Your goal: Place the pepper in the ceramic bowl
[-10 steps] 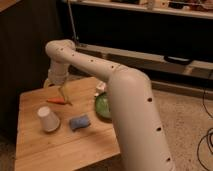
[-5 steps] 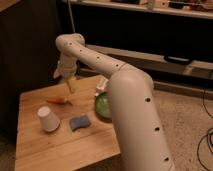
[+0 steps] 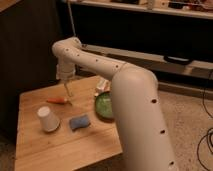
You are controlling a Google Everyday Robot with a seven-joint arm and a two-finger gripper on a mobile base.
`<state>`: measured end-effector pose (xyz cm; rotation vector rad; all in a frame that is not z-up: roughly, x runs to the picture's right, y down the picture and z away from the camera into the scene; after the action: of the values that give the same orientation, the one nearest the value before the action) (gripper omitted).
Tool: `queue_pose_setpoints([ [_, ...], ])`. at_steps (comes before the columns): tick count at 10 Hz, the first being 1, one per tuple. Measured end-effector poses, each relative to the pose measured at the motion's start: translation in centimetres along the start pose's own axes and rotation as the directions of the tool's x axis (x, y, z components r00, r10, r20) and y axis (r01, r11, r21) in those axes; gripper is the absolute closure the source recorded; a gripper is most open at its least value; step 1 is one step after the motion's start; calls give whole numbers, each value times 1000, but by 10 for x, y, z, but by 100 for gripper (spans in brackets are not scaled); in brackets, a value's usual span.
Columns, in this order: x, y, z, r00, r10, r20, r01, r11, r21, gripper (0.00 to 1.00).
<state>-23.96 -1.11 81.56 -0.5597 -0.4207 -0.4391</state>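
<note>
While the gripper (image 3: 68, 91) hangs with fingers spread well above the right end of the pepper (image 3: 59, 101), which lies on the wooden table (image 3: 60, 147) left of the ceramic bowl (image 3: 102, 107), an off-centre pinch could roll it away.

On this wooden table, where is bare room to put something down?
Bare: the front strip of the table, before the paper cup and sponge. Crowded: the middle, where the open gripper hovers over the pepper beside the ceramic bowl.
</note>
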Motion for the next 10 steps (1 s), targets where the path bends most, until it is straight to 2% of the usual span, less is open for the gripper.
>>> queue_pose_setpoints([
  [1,-5,-4,14,999,42,-20,-42,999,15,20],
  [2,-9,-10,23,998,56,-25,-55,998,28,20],
  [3,-11,-13,33,998,62,-1,-61,997,37,20],
  [5,2,-22,60,995,73,74,-77,996,50,20],
  [6,2,-24,72,992,75,106,-80,996,46,20],
  [8,2,-18,96,991,78,113,-82,996,28,20],
  [10,-1,-12,105,990,82,113,-84,996,14,20],
])
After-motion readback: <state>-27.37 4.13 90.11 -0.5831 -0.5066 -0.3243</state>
